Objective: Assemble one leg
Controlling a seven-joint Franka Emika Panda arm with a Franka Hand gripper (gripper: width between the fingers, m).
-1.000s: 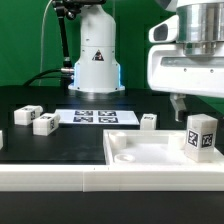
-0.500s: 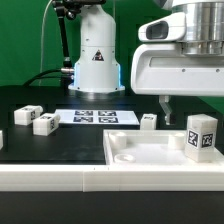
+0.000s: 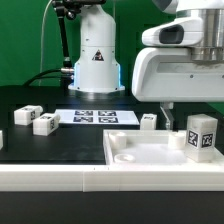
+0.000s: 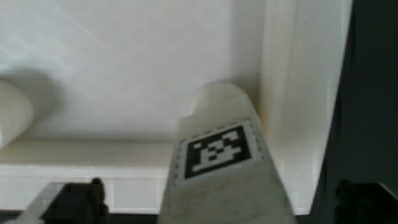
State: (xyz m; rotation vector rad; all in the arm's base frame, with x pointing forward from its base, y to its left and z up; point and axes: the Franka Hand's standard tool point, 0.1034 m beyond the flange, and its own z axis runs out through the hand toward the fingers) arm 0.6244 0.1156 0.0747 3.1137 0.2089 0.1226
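One leg [image 3: 201, 135] stands upright on the large white panel [image 3: 140, 152] near its corner on the exterior view's right, a tag facing the camera. My gripper [image 3: 192, 113] hangs just above it, open; one finger [image 3: 168, 114] shows beside the leg. In the wrist view the same leg [image 4: 222, 150] rises between the two dark fingertips [image 4: 80, 202] of my gripper [image 4: 217, 205], with a gap on each side. Four more legs lie on the black table: three on the exterior view's left [image 3: 27, 114] [image 3: 44, 124] and one behind the panel [image 3: 148, 121].
The marker board [image 3: 95, 117] lies flat mid-table. The robot base [image 3: 95, 60] stands behind it. The panel's raised rim [image 4: 302, 90] runs close beside the upright leg. A white bar [image 3: 60, 178] lines the table's front edge.
My gripper has shifted toward the exterior view's left and come lower, closer over the upright leg. The legs and the panel have not moved.
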